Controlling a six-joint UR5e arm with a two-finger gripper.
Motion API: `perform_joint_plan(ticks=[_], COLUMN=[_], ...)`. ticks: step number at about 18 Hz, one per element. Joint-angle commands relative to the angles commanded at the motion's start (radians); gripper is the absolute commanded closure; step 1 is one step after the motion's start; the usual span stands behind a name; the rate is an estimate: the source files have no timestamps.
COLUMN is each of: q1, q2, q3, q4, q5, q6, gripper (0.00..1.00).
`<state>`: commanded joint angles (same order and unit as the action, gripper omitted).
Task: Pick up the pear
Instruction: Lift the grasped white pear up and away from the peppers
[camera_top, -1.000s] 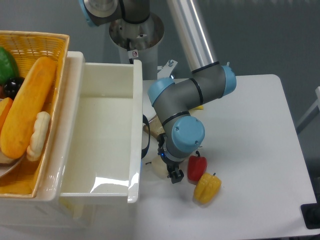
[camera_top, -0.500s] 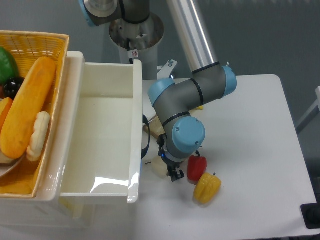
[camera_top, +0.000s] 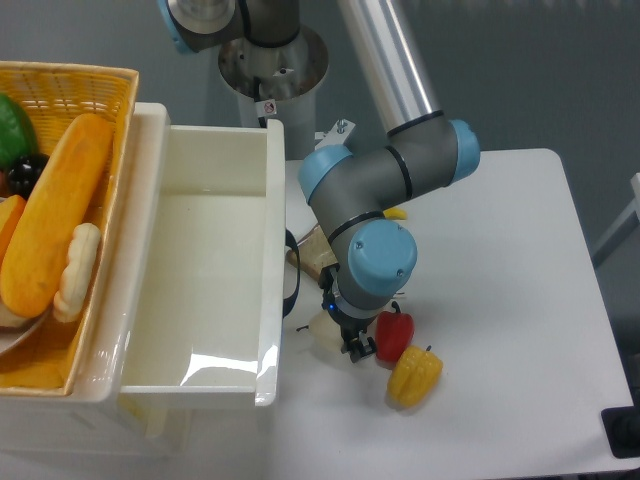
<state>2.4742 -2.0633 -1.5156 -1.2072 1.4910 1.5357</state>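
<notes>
The pear (camera_top: 322, 334) is a pale cream fruit lying on the white table just right of the white bin's front corner, with a thin dark stem end toward the bin. My gripper (camera_top: 355, 345) points down right beside it, its dark fingertips at the pear's right edge, between the pear and the red pepper (camera_top: 394, 335). The arm's wrist covers most of the fingers, so I cannot see whether they close on the pear.
A yellow bell pepper (camera_top: 414, 375) lies just right of the red one. The deep white bin (camera_top: 205, 270) stands to the left, with a wicker basket (camera_top: 70, 110) of bread and produce beyond it. A yellow item (camera_top: 396, 212) peeks out behind the arm.
The wrist has tilted slightly, while the fingertips have stayed almost in place. More of the pear now shows at the gripper's left.
</notes>
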Motion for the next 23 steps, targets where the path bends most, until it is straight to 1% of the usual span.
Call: perform_joint_plan(ticks=[3, 7, 10, 13, 14, 17, 21, 23], q1=[0.023, 0.091, 0.135, 0.184, 0.189, 0.195, 0.221, 0.232], q2=[0.020, 0.048, 0.094, 0.140, 0.149, 0.152, 0.166, 0.167], q3=[0.015, 0.012, 0.031, 0.028, 0.028, 0.028, 0.023, 0.023], q4=[0.000, 0.002, 0.003, -0.002, -0.005, -0.005, -0.031, -0.032], q5=[0.038, 0.094, 0.097, 0.088, 0.086, 0.072, 0.054, 0.029], q6=[-0.055, -0.155, -0.164, -0.178, -0.192, -0.238, -0.229, -0.229], gripper=[0.62, 0.62, 0.62, 0.62, 0.62, 0.62, 0.62, 0.62])
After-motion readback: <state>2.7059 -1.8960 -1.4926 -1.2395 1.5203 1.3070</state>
